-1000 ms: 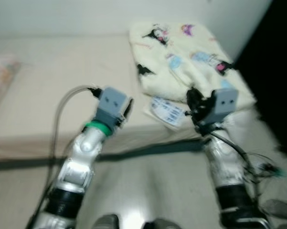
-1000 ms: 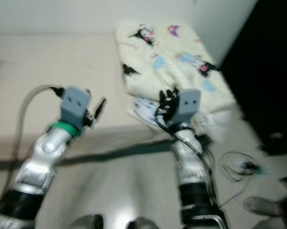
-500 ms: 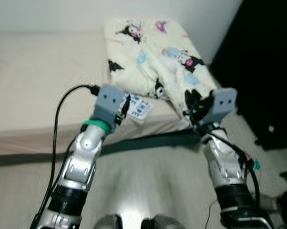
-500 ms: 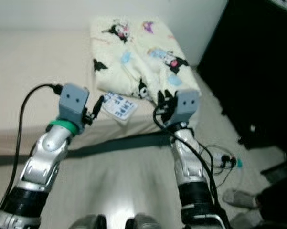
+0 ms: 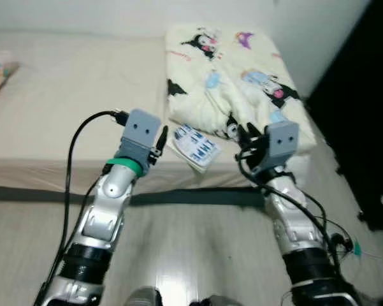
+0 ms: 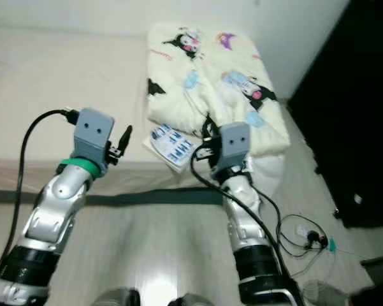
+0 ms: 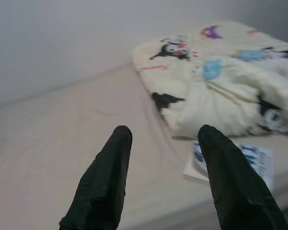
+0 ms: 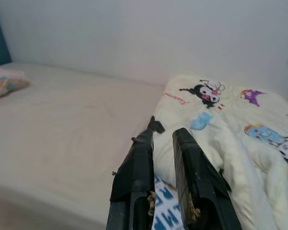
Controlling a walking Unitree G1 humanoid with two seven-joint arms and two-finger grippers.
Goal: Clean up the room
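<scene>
Both arms are raised at the bed's [image 5: 57,127] near edge, left pincer [image 7: 163,179] spread wide, right pincer [image 8: 164,165] narrowed to a slit on nothing, the blue-and-white booklet [image 5: 194,145] lying flat between them, long axis angled toward the crumpled cartoon-print blanket [image 5: 232,76] just beyond.

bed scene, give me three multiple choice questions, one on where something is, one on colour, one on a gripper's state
1. Where does the booklet lie?
A. on the floor
B. on the bed edge, beside the blanket
C. on the pillow

2. What colour is the blanket's ground?
A. dark blue
B. red
C. pale cream

3. How do the left gripper's fingers stand?
A. spread apart, holding nothing
B. clamped on the booklet
C. clamped on a cable

Key: 1 B, it rests near the mattress edge by the blanket. 2 C, cream with cartoon prints. 3 A, the left wrist view shows a wide gap.
</scene>
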